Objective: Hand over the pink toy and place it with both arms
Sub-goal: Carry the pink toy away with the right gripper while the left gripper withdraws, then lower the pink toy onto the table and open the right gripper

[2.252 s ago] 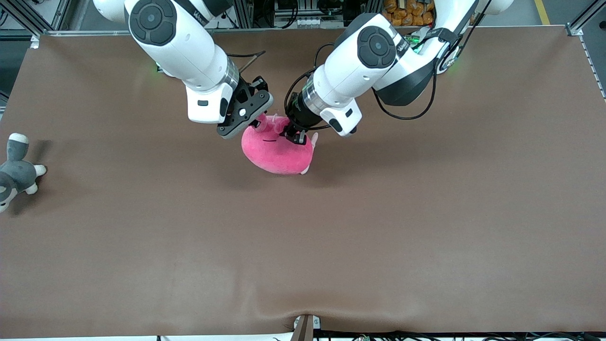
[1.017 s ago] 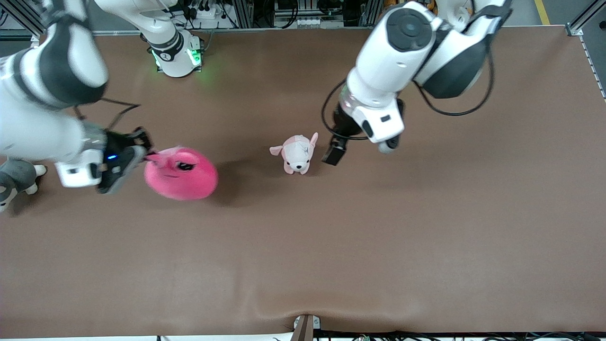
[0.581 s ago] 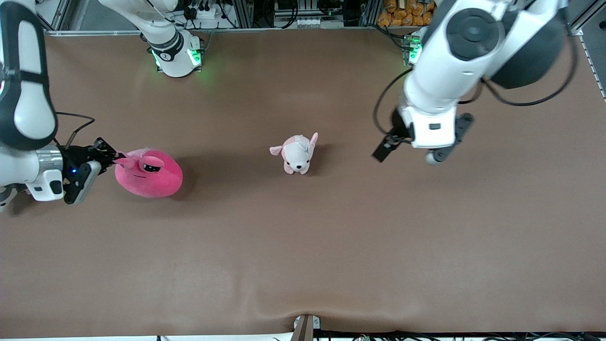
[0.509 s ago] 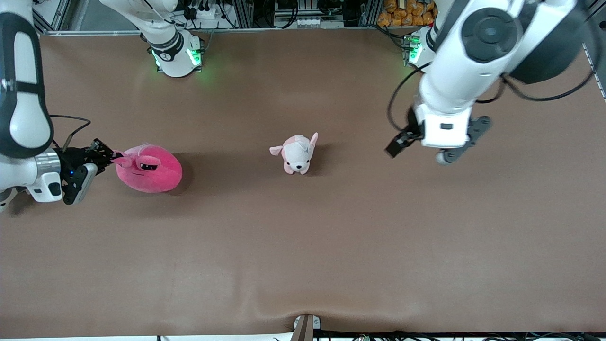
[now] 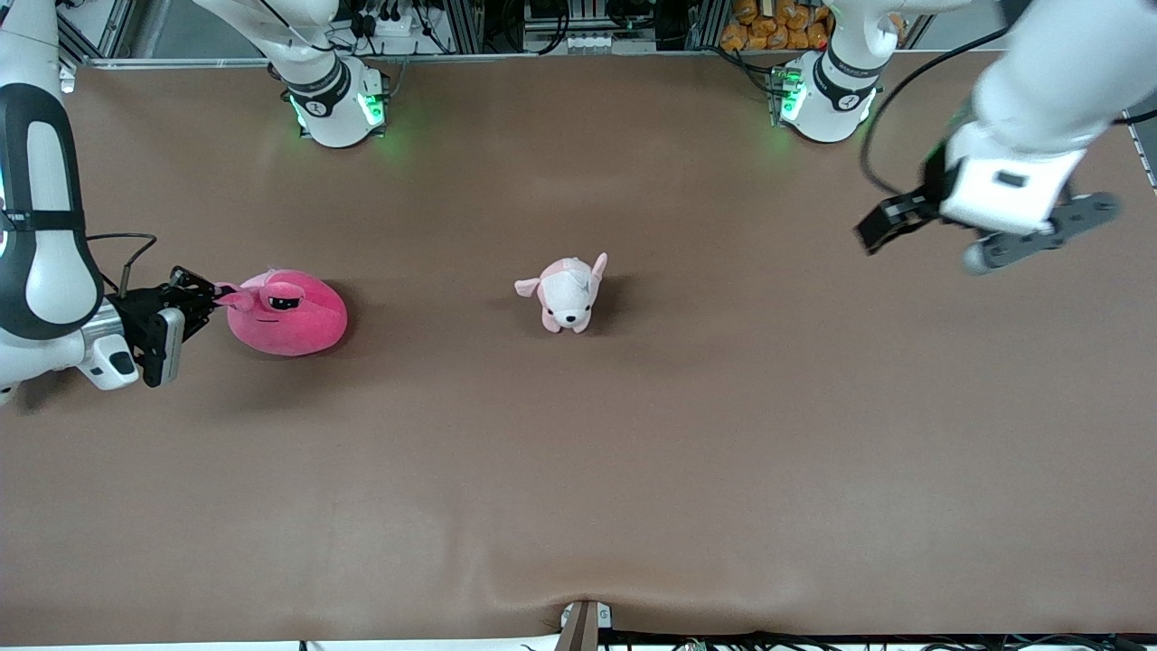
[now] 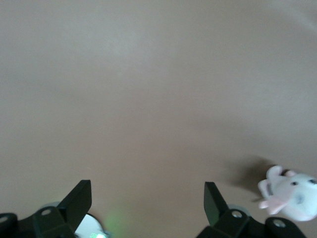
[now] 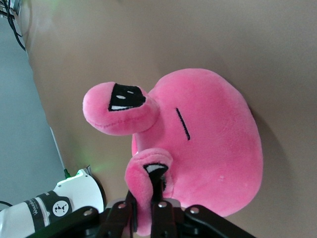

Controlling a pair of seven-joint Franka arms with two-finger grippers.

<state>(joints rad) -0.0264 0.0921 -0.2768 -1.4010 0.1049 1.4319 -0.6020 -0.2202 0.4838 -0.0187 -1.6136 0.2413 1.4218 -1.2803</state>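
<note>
The pink toy [image 5: 286, 312] sits on the brown bench [image 5: 578, 470] toward the right arm's end, its half-lidded black eyes and thin line mouth turned up to the high camera. The right claw [image 5: 210, 297] reaches in low from that end of the bench, its fingers drawn close together and pinched on one of the toy's bulging eye stalks. The right wrist view bears this out: the dark fingertips [image 7: 158, 198] clamp the lower stalk of the pink toy [image 7: 198, 148], whose round body rests on the bench surface. A green glow from the right arm's base shows at the edge of that view.

The left claw [image 5: 890, 220] hangs in the air over the bare bench at the left arm's end, well apart from the toy, its fingers spread wide with nothing between them. In the left wrist view the two black fingertips [image 6: 79, 198] stand far apart above plain brown surface.

A small pale pink-and-white puppy [image 5: 567, 294] stands near the middle of the bench, between the two claws, touched by neither. It appears again in the left wrist view as a puppy [image 6: 290, 194] at the frame's edge.
</note>
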